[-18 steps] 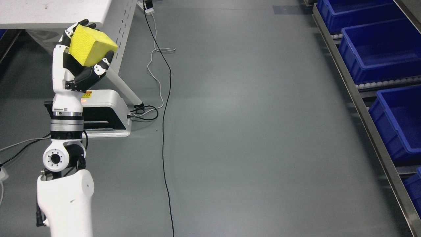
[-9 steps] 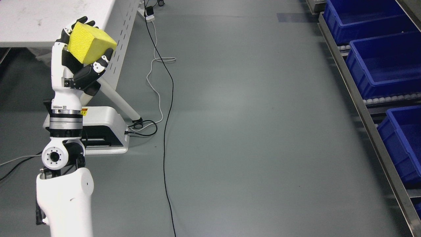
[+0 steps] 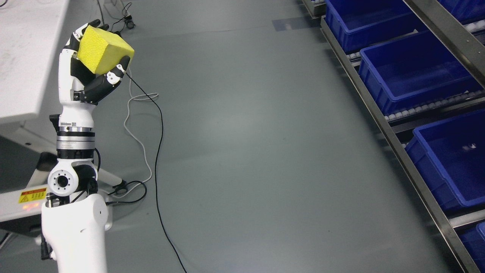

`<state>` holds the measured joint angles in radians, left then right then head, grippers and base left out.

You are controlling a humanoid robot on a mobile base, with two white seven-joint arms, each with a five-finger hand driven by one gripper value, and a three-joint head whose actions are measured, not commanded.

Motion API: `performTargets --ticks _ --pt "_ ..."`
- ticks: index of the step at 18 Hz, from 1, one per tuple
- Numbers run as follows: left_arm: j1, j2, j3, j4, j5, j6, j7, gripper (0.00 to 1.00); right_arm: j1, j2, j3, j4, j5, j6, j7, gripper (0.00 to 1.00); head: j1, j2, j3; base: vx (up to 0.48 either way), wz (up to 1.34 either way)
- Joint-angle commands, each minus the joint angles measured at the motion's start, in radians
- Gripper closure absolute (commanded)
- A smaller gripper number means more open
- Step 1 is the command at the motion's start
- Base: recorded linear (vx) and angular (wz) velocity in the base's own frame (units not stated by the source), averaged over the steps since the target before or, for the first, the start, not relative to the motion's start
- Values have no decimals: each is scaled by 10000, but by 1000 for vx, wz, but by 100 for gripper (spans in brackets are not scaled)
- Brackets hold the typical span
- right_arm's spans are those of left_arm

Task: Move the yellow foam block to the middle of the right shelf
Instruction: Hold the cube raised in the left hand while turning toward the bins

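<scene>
Left hand [image 3: 94,68] clamped on the block [image 3: 103,48], held raised over bare floor [image 3: 246,132], well apart from the shelf [image 3: 382,121] with its bins [image 3: 413,72]; likely risk: foam compresses, grip loosens in transit, block drops short.

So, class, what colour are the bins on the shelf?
Blue bins, head view.

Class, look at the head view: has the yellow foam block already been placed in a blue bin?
No, the yellow foam block sits gripped in the left hand.
</scene>
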<state>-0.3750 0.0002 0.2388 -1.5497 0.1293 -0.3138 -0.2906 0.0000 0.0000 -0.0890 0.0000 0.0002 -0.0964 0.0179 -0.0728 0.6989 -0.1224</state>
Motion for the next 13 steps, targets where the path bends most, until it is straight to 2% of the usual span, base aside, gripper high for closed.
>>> performTargets --ticks 1,13 --pt "38 173 82 -57 10 -6 -9 53 -31 -175 0 -174 -2 -2 5 0 0 0 0 369 -378" --pt "53 173 67 -42 -5 -6 -24 53 -16 -175 0 -174 -17 -2 5 0 0 0 0 418 -107"
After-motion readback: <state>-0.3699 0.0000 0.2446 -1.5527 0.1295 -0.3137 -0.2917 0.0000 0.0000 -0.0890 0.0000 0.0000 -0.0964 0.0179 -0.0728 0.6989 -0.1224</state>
